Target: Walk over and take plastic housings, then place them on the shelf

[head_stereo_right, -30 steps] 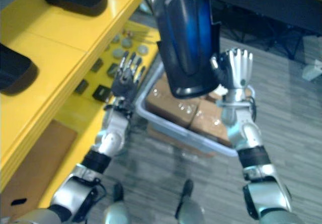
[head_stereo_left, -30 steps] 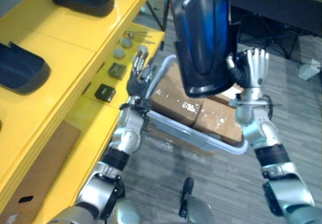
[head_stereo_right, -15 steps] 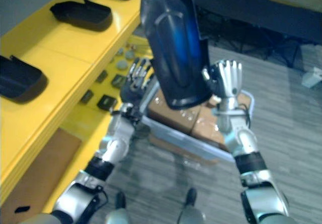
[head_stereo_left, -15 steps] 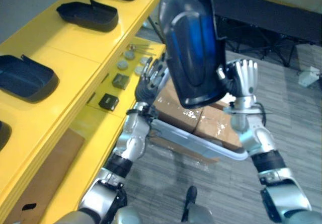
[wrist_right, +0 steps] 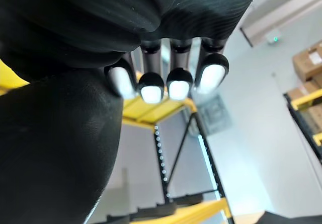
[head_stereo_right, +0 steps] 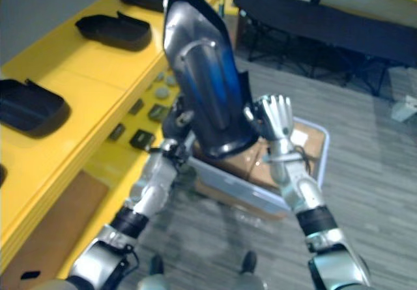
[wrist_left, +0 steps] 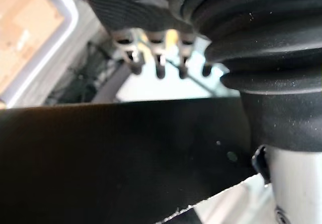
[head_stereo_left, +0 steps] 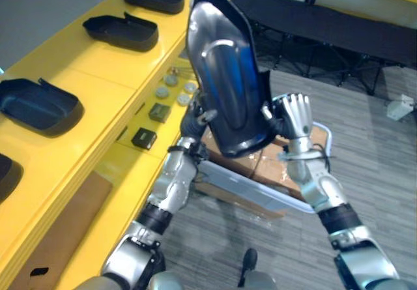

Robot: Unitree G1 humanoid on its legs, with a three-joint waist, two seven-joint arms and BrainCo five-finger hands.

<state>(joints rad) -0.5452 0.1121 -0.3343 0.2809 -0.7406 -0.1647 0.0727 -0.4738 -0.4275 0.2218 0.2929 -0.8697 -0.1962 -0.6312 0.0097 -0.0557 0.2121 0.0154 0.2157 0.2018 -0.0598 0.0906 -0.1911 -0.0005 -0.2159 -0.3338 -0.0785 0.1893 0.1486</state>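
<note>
I see a yellow shelf running along my left. Its top tier carries other housings lying well apart in a row, hollow side up. The tier below holds small parts. The floor is grey planking. A grey bin with boxes inside sits just past the arms, and a black cot stands farther back.

The housing is up in the air, above the bin and beside the shelf's edge. It stands nearly upright and leans toward the shelf. It is a long, glossy dark shell with a rounded top, a raised ridge down its middle and a blue sheen.

My right hand is closed on its right edge. My left hand presses on the opposite side, partly hidden behind it, and its fingers reach out straight past the black edge.
</note>
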